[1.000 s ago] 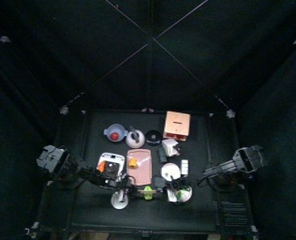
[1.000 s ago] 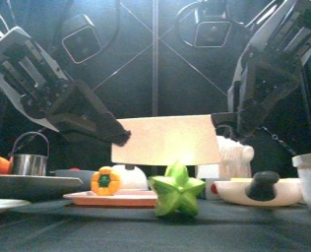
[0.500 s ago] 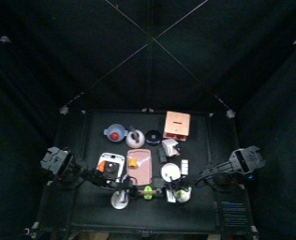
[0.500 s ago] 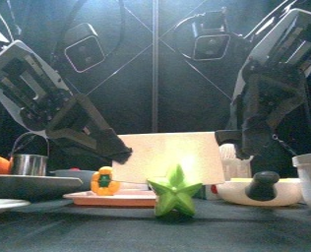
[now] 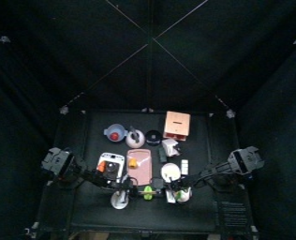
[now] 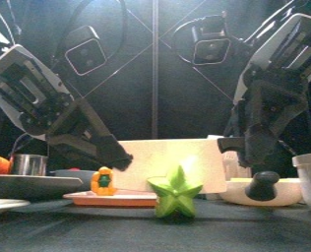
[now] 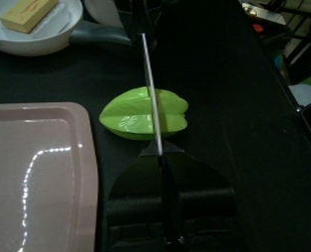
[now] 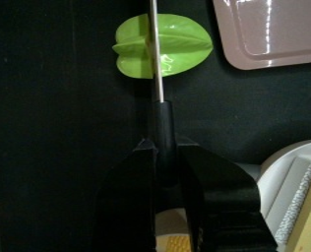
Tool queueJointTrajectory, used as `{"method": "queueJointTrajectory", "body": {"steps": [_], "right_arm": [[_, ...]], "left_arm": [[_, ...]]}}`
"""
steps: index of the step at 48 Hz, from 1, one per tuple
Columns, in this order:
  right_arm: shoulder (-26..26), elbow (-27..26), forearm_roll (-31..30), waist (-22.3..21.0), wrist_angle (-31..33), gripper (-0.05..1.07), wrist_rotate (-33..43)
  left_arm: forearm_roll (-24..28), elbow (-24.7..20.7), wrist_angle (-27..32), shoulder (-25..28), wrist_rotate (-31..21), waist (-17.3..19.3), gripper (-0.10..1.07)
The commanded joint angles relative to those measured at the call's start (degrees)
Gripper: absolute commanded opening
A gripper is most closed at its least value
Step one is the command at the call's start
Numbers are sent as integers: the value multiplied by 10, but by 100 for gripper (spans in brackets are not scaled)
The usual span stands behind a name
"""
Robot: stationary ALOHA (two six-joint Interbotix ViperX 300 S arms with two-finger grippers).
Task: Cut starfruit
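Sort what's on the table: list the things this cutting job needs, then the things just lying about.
For the job: starfruit, knife, pink board, left gripper, right gripper.

Lying about: white bowl with yellow block, orange box, metal cup.

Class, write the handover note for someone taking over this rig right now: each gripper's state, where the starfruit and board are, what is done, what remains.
Left gripper: low at the table's front, its fingers close together above the starfruit.
Right gripper: same, reaching from the other side.
Starfruit: on the bare black table at the front edge, in front of the pink board, not on it.
Done: both arms are over the fruit.
Left: the fruit is uncut; I see a knife held over it.
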Motion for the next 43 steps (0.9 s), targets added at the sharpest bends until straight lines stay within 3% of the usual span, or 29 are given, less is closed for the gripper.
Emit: {"method": "queueJointTrajectory", "body": {"steps": [1, 43], "right_arm": [[-6, -8, 2, -1, -2, 37, -1], [40, -18, 18, -1, -17, 37, -1]], "left_arm": [[1, -5, 1, -4, 0, -4, 26], [0, -9, 7, 20, -3, -8, 26]]}}
